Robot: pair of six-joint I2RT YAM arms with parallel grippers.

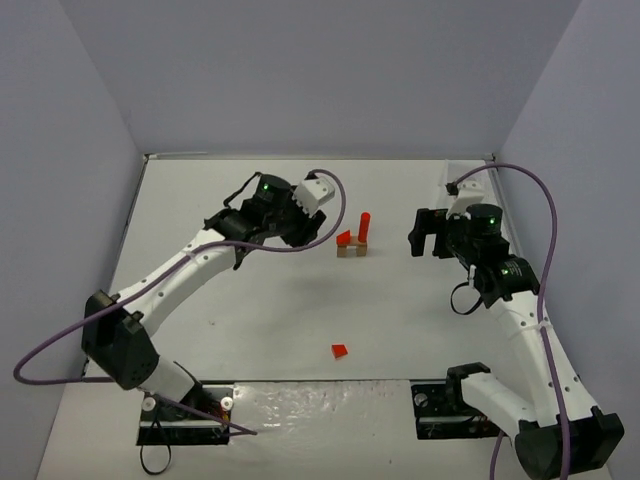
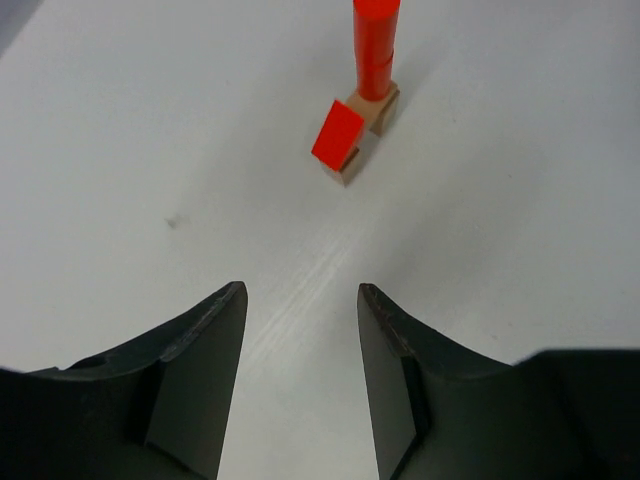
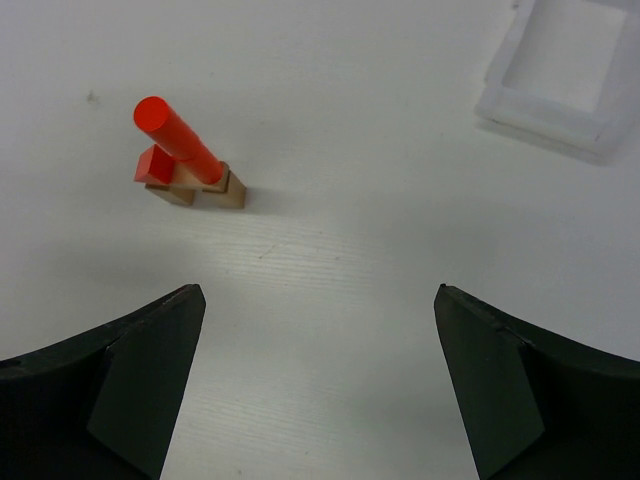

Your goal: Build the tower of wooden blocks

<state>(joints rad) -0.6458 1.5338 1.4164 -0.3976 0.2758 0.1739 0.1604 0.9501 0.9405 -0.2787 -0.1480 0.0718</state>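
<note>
Dark fingers of the left gripper (image 2: 300,300) stand a modest gap apart, nothing between them. Those of the right gripper (image 3: 318,295) gape wide, also empty. Between the two, with open room on every side, the wood block tower (image 1: 354,240) stands mid-table: a tan block (image 3: 225,190) with a red wedge (image 2: 337,135) on one end and a red cylinder (image 2: 376,45) upright on the other. A loose red wedge (image 1: 340,351) lies alone nearer the bases. A white tray (image 3: 556,70) sits by the far right edge of the white table (image 1: 250,330), with grey walls (image 1: 300,70) around.
</note>
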